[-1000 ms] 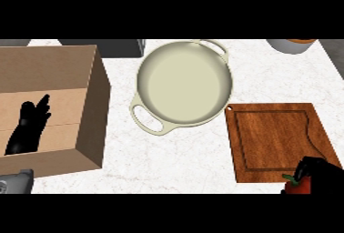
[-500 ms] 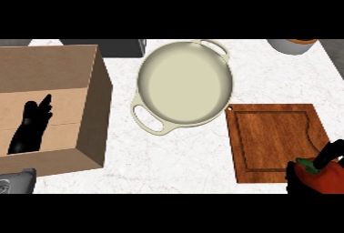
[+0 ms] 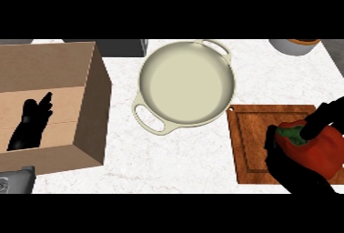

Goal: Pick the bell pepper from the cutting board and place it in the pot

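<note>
The right robot hand [image 3: 295, 175] is closing round the red bell pepper [image 3: 324, 154] at the lower right of the frame. Its dark fingers [image 3: 316, 124] are curling over the top beside the green stem and its thumb is pressing the near flank, so it is holding the pepper and nothing else. The pepper is sitting over the right part of the wooden cutting board [image 3: 252, 136]. I cannot tell whether it is touching the wood or already clear of it.

I am judging the pepper to be light and hollow, with a waxy, slippery skin and walls that give a little. The broad shoulders below the stem look like the best place to hold it, and that is roughly where the robot hand is wrapping it.

Compared with half a second earlier, the pepper is showing larger and higher in the frame, having come up from the bottom right corner. More of its red body is now visible, which suggests the lift is getting under way.

The cream pot [image 3: 187, 84] is waiting at upper centre on the white worktop [image 3: 168, 159], just beside the board and unmoved. The left robot hand [image 3: 30, 125] is resting open over the cardboard box [image 3: 74, 68] at the left, exactly as before.
</note>
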Motion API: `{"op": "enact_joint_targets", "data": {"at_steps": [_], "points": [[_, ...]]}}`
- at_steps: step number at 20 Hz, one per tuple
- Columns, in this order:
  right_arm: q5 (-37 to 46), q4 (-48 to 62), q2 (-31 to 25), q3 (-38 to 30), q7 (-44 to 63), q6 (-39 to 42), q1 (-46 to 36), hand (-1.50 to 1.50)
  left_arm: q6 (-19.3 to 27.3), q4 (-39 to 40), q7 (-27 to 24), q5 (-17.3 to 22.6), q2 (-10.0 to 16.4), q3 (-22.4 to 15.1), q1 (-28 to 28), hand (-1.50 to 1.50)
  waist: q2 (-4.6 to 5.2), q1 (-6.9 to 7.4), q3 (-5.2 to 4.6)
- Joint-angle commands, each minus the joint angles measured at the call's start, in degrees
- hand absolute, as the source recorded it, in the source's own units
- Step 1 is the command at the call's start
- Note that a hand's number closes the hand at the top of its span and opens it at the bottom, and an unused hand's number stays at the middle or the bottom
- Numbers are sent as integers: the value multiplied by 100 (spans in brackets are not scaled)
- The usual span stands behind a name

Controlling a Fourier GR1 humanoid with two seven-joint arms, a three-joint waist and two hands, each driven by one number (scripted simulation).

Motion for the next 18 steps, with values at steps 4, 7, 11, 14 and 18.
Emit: {"op": "enact_joint_targets", "data": {"at_steps": [4, 7, 11, 14, 18], "points": [[-553, 1582, 788, -479, 699, 667, -1978, 150, 57, -32, 147, -80, -87, -32, -87, 0, 15, 31, 9], [-841, 2017, 798, -538, 1187, 625, -2445, 150, -25, -30, -66, -8, 4, 88, 32, 0, 2, 51, 10], [-1128, 3285, 804, -1199, 1016, 330, -3171, 150, -117, -141, 163, 14, -19, 11, -87, 0, 13, 82, 13], [-1309, 4304, 806, -1359, 729, -454, -3253, 150, -117, 129, -126, 30, 22, 135, -73, 0, 49, 110, 12], [-1792, 4972, 807, -1193, 975, -633, -3452, 150, -82, -3, -34, -55, -65, 51, 40, 0, 32, 86, 14]]}}
